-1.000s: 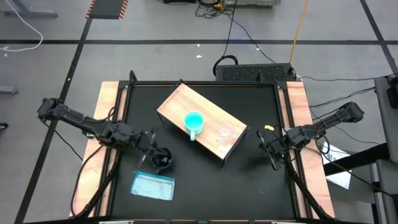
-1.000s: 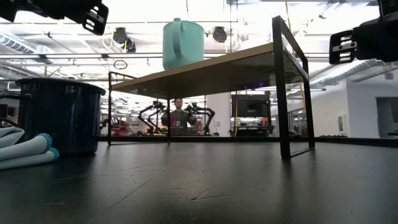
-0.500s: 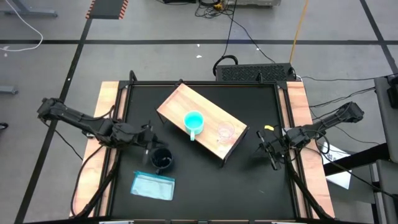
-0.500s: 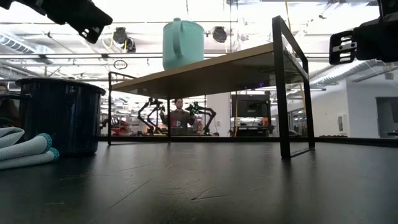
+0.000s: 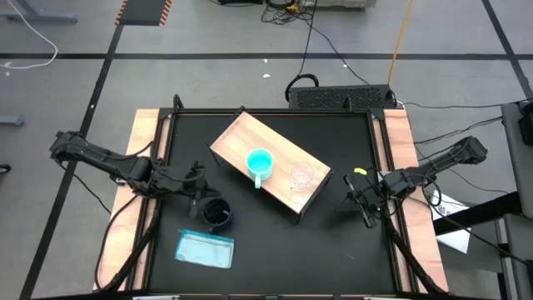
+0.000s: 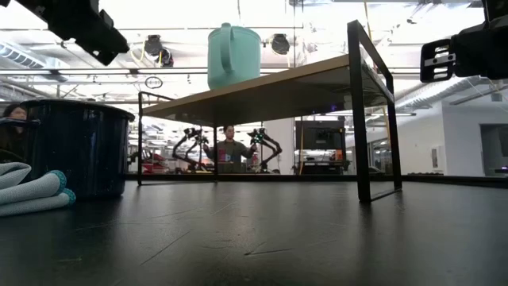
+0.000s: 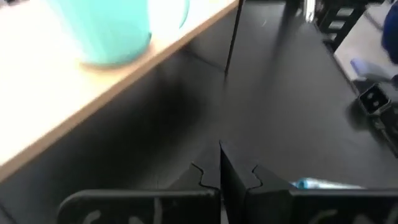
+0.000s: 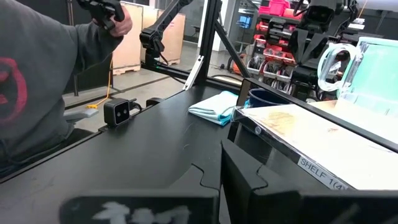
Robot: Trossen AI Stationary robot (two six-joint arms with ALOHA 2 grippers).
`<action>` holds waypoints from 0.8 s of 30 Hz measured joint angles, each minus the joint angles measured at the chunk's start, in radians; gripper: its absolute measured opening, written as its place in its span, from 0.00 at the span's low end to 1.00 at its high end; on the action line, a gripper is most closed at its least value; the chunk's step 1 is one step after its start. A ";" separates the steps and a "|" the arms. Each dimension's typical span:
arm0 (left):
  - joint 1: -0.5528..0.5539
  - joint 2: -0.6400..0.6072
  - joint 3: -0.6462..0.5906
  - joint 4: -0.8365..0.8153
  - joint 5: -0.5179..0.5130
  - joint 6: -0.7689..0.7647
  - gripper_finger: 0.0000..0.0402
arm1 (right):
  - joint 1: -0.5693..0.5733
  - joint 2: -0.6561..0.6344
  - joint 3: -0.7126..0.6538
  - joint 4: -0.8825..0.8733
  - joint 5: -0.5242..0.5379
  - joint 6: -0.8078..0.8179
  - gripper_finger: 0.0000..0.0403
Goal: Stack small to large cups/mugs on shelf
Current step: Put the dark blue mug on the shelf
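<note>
Black table [image 5: 333,242], turquoise mug [image 5: 260,163] empty on shelf [image 5: 237,137]

turquoise mug [image 5: 259,163], navy mug [image 5: 216,214], light-wood shelf [image 5: 241,137]

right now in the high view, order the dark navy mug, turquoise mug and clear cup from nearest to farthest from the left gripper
From the left gripper:
1. Dark navy mug, on the tabletop just beside it.
2. Turquoise mug, mid-shelf.
3. Clear transparent cup, farther along the light-wood shelf, toward the right arm.

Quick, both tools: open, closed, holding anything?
Left tool: closed, empty, beside the dark mug.
Right tool: closed, empty, right of the shelf.
</note>
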 joint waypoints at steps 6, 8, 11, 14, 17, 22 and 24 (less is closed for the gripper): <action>0.001 0.039 0.077 -0.161 0.006 -0.052 0.00 | 0.000 0.000 0.000 0.002 0.000 0.000 0.00; 0.005 0.070 0.114 -0.201 0.025 -0.055 0.00 | 0.000 0.000 0.000 0.003 0.000 0.000 0.00; 0.014 0.121 0.163 -0.293 0.051 -0.075 0.00 | 0.000 0.000 0.000 0.005 0.000 0.000 0.00; 0.022 0.174 0.202 -0.334 0.059 -0.082 0.00 | 0.000 0.000 0.000 0.005 0.000 0.000 0.00; 0.033 0.222 0.226 -0.348 0.103 -0.082 0.00 | 0.000 0.000 0.000 0.005 0.000 0.000 0.00; 0.040 0.282 0.238 -0.397 0.131 -0.088 0.00 | 0.000 0.000 0.000 0.005 0.000 0.001 0.00; 0.044 0.295 0.238 -0.412 0.133 -0.100 0.00 | 0.000 0.000 0.000 0.005 0.000 0.001 0.00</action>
